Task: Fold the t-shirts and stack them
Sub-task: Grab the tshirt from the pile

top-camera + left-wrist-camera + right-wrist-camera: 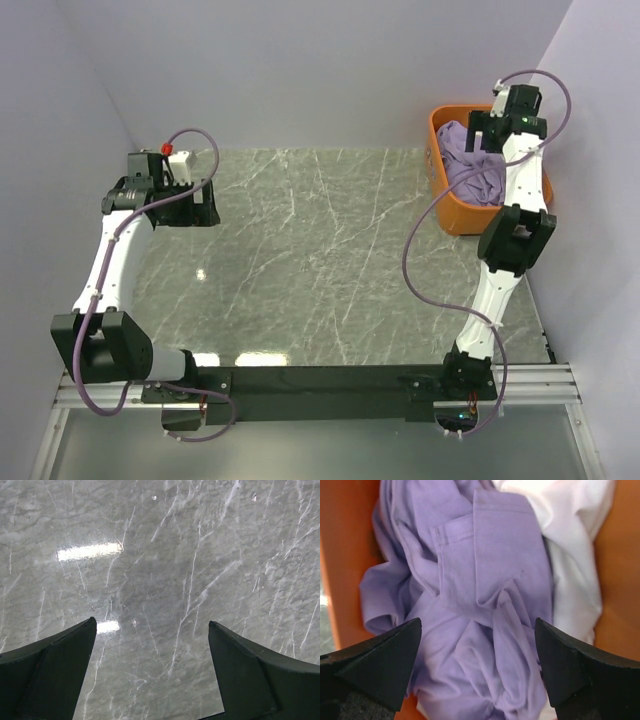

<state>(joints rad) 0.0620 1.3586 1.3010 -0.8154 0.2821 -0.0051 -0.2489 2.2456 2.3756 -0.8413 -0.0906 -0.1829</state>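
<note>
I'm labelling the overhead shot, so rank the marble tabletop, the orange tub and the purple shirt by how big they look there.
1. marble tabletop, by far the largest.
2. orange tub.
3. lavender t-shirt, bunched inside the tub and partly hidden, so only its visible part counts.

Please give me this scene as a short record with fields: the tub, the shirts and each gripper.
tub: orange, at the far right corner of the table
purple shirt: crumpled in the tub, mostly on top
white shirt: crumpled in the tub, beside the purple shirt
left gripper: open, over bare table
right gripper: open, over the purple shirt
folding: not begun
</note>
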